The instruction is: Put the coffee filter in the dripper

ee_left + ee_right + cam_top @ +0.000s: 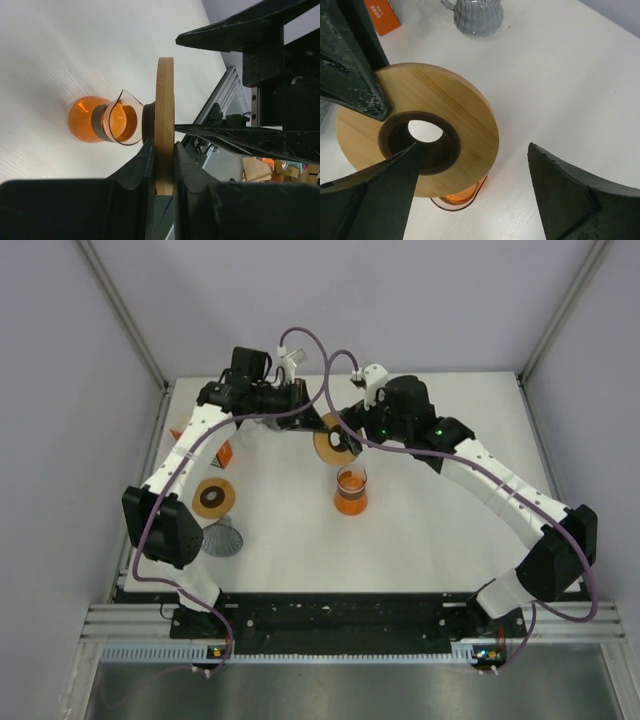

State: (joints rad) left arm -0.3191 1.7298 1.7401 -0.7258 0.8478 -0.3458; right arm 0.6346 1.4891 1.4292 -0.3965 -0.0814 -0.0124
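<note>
table (450, 530): white and walled in, with both arms reaching to its far middle.
left gripper (164, 150): closed narrow on the rim of a wooden ring (165, 100), holding it off the table.
right gripper (474, 146): jaws wide and holding nothing, one tip at the ring's dark centre hole, the other well apart to the right.
orange glass carafe (350, 490): upright, close under the ring; contact cannot be told.
ribbed grey cone (223, 538): near left, likely the dripper, apart from both grippers.
coffee filter: not picked out in any view; perhaps in the orange box (382, 15), far left.
risk: the thin edge grip may let the ring twist or slip onto the carafe and tip it. the open finger may snag in the hole.
</note>
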